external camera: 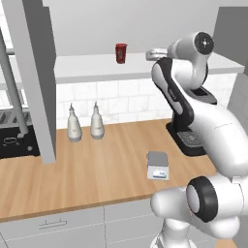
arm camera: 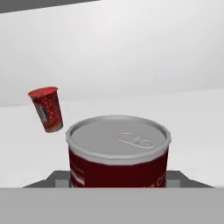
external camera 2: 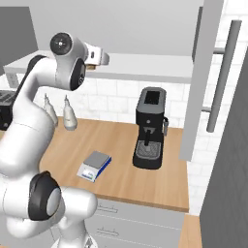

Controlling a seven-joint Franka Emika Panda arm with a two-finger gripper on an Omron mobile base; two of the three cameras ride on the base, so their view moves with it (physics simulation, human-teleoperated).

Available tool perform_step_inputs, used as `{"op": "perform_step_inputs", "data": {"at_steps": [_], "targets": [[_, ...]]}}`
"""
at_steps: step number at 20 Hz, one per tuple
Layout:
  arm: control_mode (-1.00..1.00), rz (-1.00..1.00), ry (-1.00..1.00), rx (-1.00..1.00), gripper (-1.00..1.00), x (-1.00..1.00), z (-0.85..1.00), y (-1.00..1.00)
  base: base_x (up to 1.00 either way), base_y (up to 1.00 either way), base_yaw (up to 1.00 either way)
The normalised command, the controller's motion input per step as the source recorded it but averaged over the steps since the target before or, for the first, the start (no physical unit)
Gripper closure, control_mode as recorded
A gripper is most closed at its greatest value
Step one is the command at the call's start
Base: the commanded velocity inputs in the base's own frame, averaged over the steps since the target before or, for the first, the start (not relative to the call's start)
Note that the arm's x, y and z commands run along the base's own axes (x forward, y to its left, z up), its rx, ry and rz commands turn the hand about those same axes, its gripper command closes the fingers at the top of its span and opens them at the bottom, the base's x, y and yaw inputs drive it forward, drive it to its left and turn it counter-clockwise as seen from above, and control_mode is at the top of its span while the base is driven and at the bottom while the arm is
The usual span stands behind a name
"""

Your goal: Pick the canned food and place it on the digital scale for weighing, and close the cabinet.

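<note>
The canned food (arm camera: pixel 118 153), a squat dark-red can with a grey pull-tab lid, stands upright on the white cabinet shelf (arm camera: pixel 192 113), close in front of the hand camera. My gripper (external camera: pixel 154 54) reaches onto that shelf at the can; its grey fingers (arm camera: pixel 59 177) show low on either side of the can, apart from each other. On the wooden counter below lies the digital scale (external camera: pixel 158 164) (external camera 2: pixel 95 165), bare on top. The cabinet door (external camera: pixel 34 77) (external camera 2: pixel 201 82) stands open, its bar handle (external camera 2: pixel 223 72) facing out.
A slimmer bright-red cup (external camera: pixel 121 53) (arm camera: pixel 46 109) stands on the shelf left of the can. Two pale bottles (external camera: pixel 73 125) (external camera: pixel 97 123) sit by the tiled wall. A black coffee machine (external camera 2: pixel 150 128) stands right of the scale. A toaster stands at far left.
</note>
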Motion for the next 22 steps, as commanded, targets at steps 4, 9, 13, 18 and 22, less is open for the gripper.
{"op": "perform_step_inputs", "data": {"at_steps": [4,9,13,18,22], "targets": [[-1.0,0.0,0.0,0.0,1.0,-1.0,-0.01,-0.16,0.0,0.0,0.0],[-1.0,0.1,0.0,0.04,1.0,-0.33,-0.42,-0.14,0.0,0.0,0.0],[-1.0,0.26,-0.02,0.08,1.0,-0.06,-0.68,-0.36,0.0,0.0,0.0],[-1.0,0.27,0.0,0.1,1.0,-0.04,-0.81,-0.4,0.0,0.0,0.0],[-1.0,0.24,0.0,0.13,1.0,-0.03,-0.85,-0.28,0.0,0.0,0.0]]}}
